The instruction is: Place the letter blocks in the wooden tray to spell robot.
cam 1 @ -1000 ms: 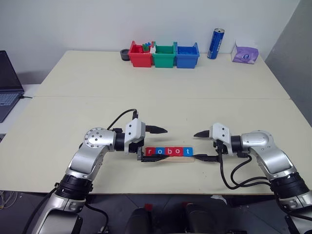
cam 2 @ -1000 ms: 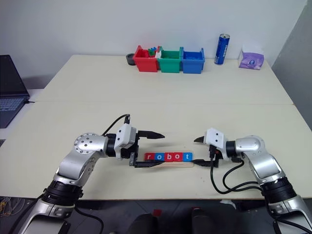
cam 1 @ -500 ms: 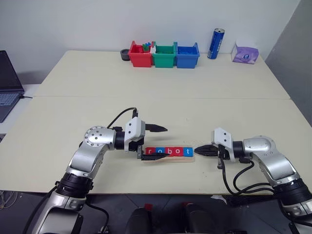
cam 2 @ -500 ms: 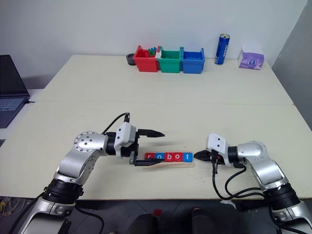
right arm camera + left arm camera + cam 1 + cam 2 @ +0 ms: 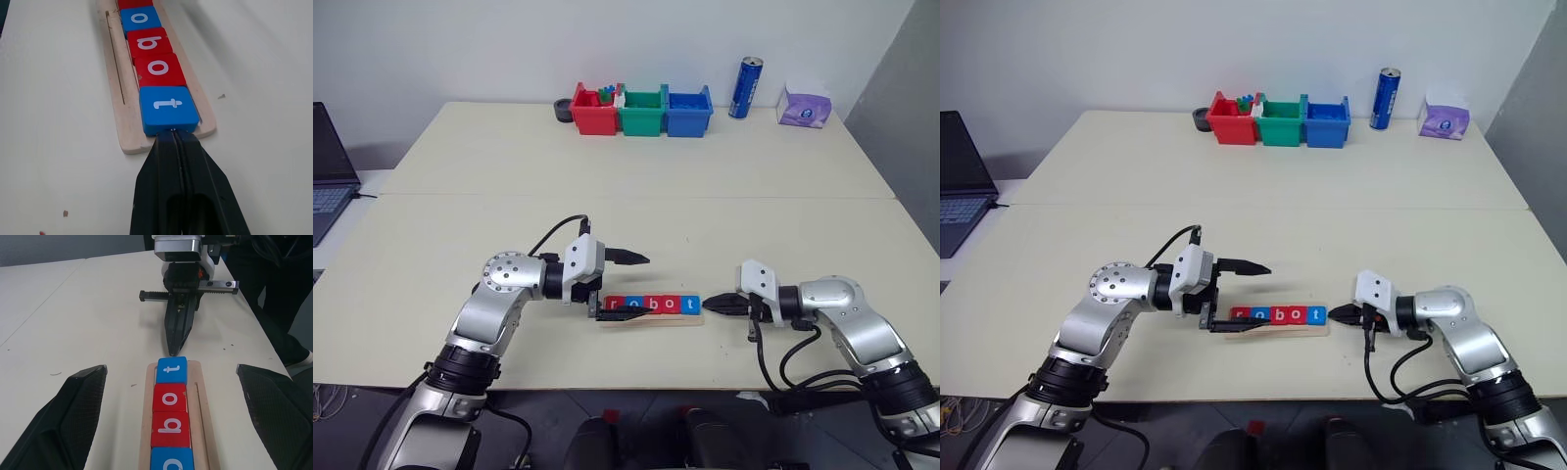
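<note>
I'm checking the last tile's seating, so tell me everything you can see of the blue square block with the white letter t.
The blue square block with the white letter t is a flat, glossy, round-cornered tile. It lies face up at the end of the pale wooden tray, beside the red o block. The shut right gripper meets its outer edge with its tip.

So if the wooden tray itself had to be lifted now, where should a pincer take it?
Probably across its narrow width at the bare end beyond the t block, coming in from the side of the right pincer. The wooden tray lies flat and thin, and tiles cover most of its length, leaving only the rims free.
</note>
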`<state>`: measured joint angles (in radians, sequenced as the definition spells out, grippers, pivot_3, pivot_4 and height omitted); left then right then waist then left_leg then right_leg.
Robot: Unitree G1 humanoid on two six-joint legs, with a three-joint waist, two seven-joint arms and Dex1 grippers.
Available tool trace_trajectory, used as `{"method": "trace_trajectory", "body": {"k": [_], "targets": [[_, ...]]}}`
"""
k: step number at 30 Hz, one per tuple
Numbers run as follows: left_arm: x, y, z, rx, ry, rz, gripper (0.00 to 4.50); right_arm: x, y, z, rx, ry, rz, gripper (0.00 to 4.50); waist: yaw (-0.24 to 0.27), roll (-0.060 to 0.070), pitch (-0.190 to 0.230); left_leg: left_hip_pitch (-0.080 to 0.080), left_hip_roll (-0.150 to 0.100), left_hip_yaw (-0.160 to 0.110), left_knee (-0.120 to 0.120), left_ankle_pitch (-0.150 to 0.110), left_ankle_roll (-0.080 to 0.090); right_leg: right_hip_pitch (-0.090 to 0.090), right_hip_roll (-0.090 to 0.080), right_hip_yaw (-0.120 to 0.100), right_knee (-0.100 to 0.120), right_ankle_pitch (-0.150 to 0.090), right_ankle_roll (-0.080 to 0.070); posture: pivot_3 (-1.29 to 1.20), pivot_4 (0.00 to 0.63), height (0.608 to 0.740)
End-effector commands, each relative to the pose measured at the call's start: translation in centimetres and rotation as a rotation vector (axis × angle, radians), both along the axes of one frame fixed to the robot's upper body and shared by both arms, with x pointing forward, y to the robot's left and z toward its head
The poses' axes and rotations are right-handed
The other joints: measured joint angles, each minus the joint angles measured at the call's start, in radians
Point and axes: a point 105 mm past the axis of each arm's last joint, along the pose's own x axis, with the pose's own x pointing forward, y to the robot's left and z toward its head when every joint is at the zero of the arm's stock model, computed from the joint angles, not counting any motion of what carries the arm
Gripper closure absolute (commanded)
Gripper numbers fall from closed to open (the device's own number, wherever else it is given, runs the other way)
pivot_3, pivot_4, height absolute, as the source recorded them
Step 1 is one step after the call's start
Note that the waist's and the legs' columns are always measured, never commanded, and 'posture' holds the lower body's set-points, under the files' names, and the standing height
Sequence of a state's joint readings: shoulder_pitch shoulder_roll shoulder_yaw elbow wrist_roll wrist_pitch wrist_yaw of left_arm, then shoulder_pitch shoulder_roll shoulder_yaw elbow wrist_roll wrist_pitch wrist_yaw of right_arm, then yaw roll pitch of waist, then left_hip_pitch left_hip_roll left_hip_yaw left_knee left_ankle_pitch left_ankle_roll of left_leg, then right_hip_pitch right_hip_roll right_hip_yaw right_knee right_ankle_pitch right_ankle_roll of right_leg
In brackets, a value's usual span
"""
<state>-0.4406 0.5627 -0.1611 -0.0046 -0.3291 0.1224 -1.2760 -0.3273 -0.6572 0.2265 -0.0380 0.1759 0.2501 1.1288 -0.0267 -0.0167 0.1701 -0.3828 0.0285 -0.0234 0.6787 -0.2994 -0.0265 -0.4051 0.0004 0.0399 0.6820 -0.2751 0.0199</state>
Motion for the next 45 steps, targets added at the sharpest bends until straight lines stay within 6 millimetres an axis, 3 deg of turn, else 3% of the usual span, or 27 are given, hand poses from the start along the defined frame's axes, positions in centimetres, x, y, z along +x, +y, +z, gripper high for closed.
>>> {"method": "trace_trajectory", "body": {"k": [1,12,23,38,45], "targets": [[-0.2,-0.3,0.8,-0.010,-0.038,-0.018,0.00,0.1,0.8,1.0,0.007,-0.057,0.029,4.46,0.000,0.000,0.000,0.000,0.000,0.000,0.000,0.000,0.000,0.000,0.000,0.000,0.000,0.000,0.000,0.00,0.150,0.740],[-0.3,-0.3,0.8,-0.010,-0.037,-0.014,0.00,0.8,1.2,1.3,0.015,-0.076,0.025,4.46,0.000,0.000,0.000,0.000,0.000,0.000,0.000,0.000,0.000,0.000,0.000,0.000,0.000,0.000,0.000,0.00,0.150,0.740],[-0.3,-0.4,0.7,-0.012,-0.033,-0.013,0.00,0.9,-0.8,1.9,-0.014,-0.089,0.000,4.46,0.000,0.000,0.000,0.000,0.000,0.000,0.000,0.000,0.000,0.000,0.000,0.000,0.000,0.000,0.000,0.00,0.150,0.740],[-0.7,0.6,-0.6,0.067,-0.044,-0.040,0.00,-0.5,0.8,2.4,0.025,-0.060,0.028,4.46,0.000,0.000,0.000,0.000,0.000,0.000,0.000,0.000,0.000,0.000,0.000,0.000,0.000,0.000,0.000,0.00,0.150,0.740],[-0.6,1.0,-0.7,0.083,-0.049,-0.035,0.00,-0.6,1.4,2.4,0.035,-0.067,0.028,2.19,0.000,0.000,0.000,0.000,0.000,0.000,0.000,0.000,0.000,0.000,0.000,0.000,0.000,0.000,0.000,0.00,0.150,0.740]]}}
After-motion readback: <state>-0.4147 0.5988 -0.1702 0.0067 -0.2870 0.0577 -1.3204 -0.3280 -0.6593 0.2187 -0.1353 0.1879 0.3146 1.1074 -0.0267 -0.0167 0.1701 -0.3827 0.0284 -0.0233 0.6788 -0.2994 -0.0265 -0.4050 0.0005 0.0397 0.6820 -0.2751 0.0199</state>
